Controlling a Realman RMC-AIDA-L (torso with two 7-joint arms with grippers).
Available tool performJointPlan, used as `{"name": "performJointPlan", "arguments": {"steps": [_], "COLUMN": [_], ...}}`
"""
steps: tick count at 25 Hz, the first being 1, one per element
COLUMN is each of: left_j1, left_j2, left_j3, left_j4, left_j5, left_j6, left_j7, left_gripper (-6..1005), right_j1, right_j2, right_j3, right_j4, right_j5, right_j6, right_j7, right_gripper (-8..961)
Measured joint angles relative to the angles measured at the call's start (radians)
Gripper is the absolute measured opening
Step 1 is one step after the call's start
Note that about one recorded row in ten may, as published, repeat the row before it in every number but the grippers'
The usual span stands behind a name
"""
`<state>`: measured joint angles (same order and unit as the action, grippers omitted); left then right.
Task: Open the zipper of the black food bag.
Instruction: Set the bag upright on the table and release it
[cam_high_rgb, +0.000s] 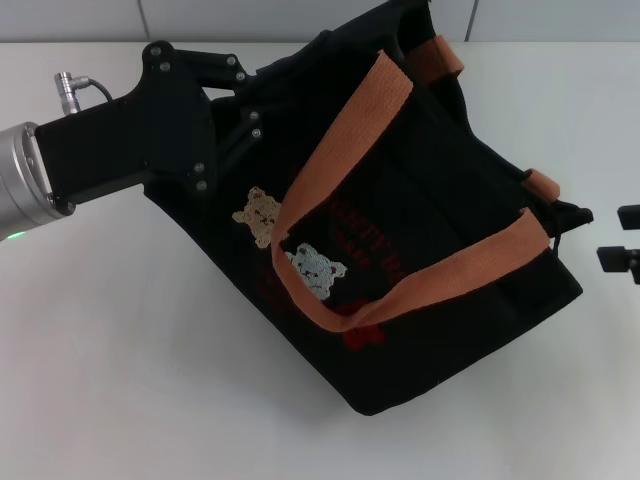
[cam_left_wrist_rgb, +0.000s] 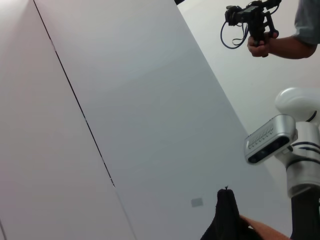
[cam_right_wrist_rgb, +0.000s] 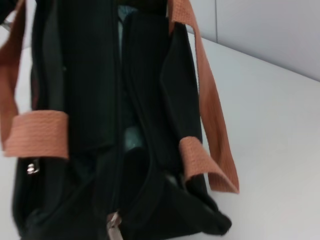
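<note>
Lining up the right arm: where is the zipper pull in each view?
Head view: cannot make it out.
Left wrist view: not in it.
Right wrist view: zipper pull, at the bag's end nearest the camera.
Shared landmark: black food bag.

The black food bag (cam_high_rgb: 420, 290) lies on the table (cam_high_rgb: 110, 380), left hand (cam_high_rgb: 215, 125) at its left end.

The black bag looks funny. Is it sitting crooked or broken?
The black food bag sits tilted on the white table, its far left corner held up by the left gripper. The zipper gapes partly open. No damage shows. The right gripper waits beside it.
</note>
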<state>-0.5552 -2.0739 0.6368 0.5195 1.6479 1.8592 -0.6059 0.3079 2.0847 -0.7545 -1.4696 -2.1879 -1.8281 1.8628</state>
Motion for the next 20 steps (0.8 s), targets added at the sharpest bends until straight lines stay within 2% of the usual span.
{"name": "performJointPlan", "arguments": {"steps": [5,7,10,13,18,20], "left_j1": [-0.004,-0.004,0.000,0.002,0.000,0.002], "left_j2": [0.000,0.000,0.000,0.000,0.000,0.000], "left_j3": [0.001,0.001,0.001,0.001,0.001,0.001], "left_j4": [-0.001,-0.001,-0.001,-0.004,-0.013,-0.014], "left_j5": [0.000,0.000,0.000,0.000,0.002,0.006], "left_j6": [0.000,0.000,0.000,-0.001,-0.009,-0.012], "left_j7": [0.000,0.000,0.000,0.000,0.000,0.000], "left_gripper": [107,107,107,106,105,105], "right_j1": [0.012,0.009,0.010,0.034,0.083,0.084], "right_j2": [0.003,0.005,0.001,0.001,0.001,0.001], "right_j3": [-0.091,-0.152,-0.215,-0.232,-0.231,-0.229], "right_j4": [0.063,0.086,0.121,0.171,0.267,0.275], "right_j5": [0.006,0.030,0.072,0.081,0.102,0.126], "right_j6": [0.126,0.190,0.234,0.244,0.272,0.287], "right_j7": [-0.017,-0.025,-0.042,-0.078,-0.158,-0.182], "right_gripper": [558,606,555,505,255,236]}}
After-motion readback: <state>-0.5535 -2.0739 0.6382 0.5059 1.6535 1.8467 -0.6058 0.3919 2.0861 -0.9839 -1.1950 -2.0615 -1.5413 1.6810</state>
